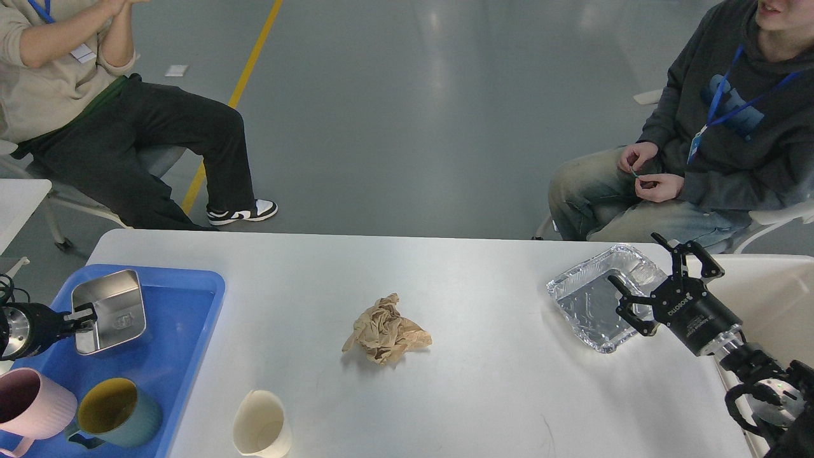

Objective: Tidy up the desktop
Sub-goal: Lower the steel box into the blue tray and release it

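The white desktop (483, 375) fills the lower part of the head view. On it lie a crumpled brown paper (385, 331) in the middle, a cream paper cup (261, 425) upright near the front, and a foil tray (598, 296) at the right. My left gripper (86, 316) is shut on the rim of a steel box (109, 310), held tilted over the blue tray (178, 305). My right gripper (661, 277) stands open over the foil tray's right edge.
A pink mug (28, 407) and a green mug with a yellow inside (114, 413) sit in the blue tray's front. A cream-white bin (772, 299) stands right of the desktop. Two people sit beyond the far edge, at left (114, 121) and right (699, 159).
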